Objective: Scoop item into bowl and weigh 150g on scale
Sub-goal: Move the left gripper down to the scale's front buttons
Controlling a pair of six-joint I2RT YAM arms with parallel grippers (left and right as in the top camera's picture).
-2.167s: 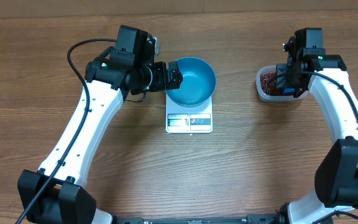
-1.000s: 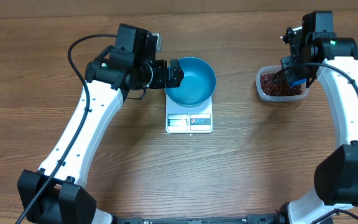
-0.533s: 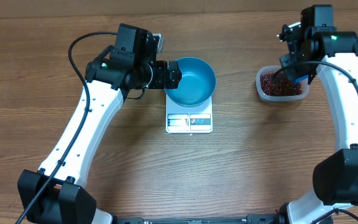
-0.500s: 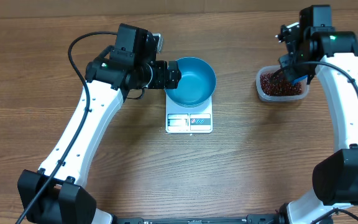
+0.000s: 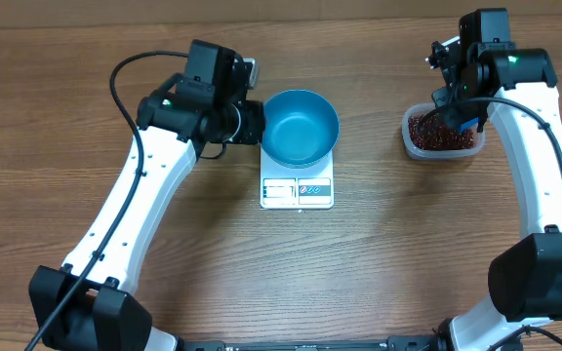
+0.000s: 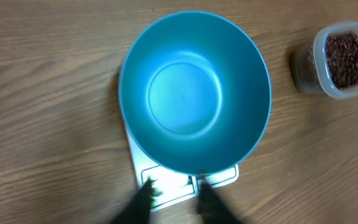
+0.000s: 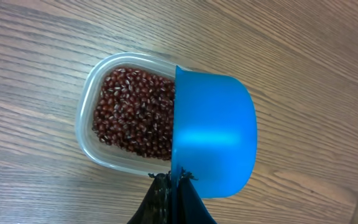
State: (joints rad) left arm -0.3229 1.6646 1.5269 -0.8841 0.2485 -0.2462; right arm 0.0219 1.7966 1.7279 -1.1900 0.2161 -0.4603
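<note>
We had the right gripper [image 7: 171,184] pinching the scoop [image 7: 213,137] right by the beans [image 7: 132,115], bowl [image 5: 301,127] well to its left. The left gripper [image 6: 174,199] was blurry, so we couldn't tell.

R gripper [image 7: 169,183] clamped shut, L gripper [image 6: 176,198] fingers slightly apart.

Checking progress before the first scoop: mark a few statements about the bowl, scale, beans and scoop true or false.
1. The bowl sits on the scale. True.
2. The bowl holds beans. False: it is empty; the beans lie in the clear tub.
3. The right gripper grips a blue scoop. True.
4. The tub stands on the left arm's side of the scale. False: it stands on the right arm's side.
</note>
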